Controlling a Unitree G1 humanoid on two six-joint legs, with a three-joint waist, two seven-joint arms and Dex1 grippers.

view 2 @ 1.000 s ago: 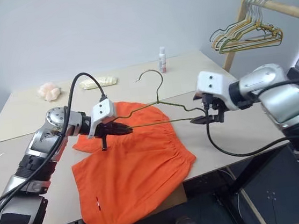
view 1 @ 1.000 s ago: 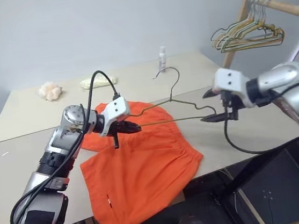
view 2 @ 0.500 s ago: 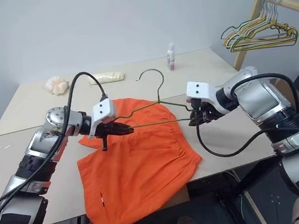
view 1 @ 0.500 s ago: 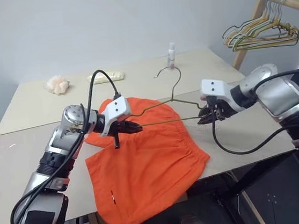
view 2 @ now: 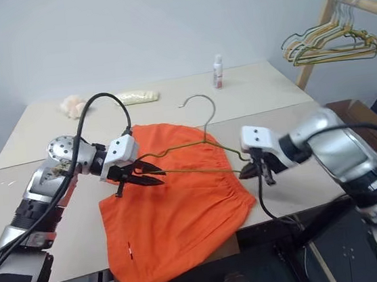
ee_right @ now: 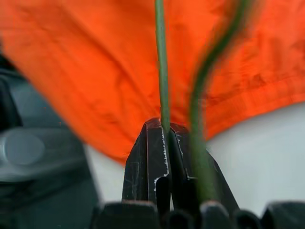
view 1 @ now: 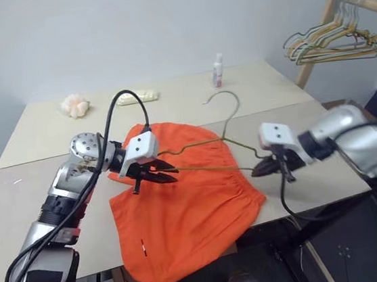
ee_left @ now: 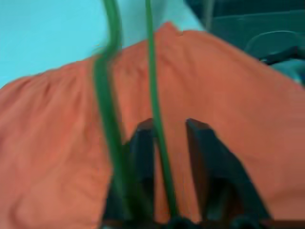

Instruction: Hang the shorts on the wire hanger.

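Right tool [view 2: 252, 170] went from wide open to pinched shut on the wire hanger [view 2: 197, 155] end; left tool [view 2: 153, 173] has spread, its grip released; hanger now lower over the shorts [view 2: 177, 217].

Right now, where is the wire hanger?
In the left eye view the wire hanger is held above the orange shorts near the table's front edge, its right end pinched by the right gripper and its left end between the left gripper's parted fingers.

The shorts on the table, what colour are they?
Bright orange fabric shorts, plain; clearest in the left eye view.
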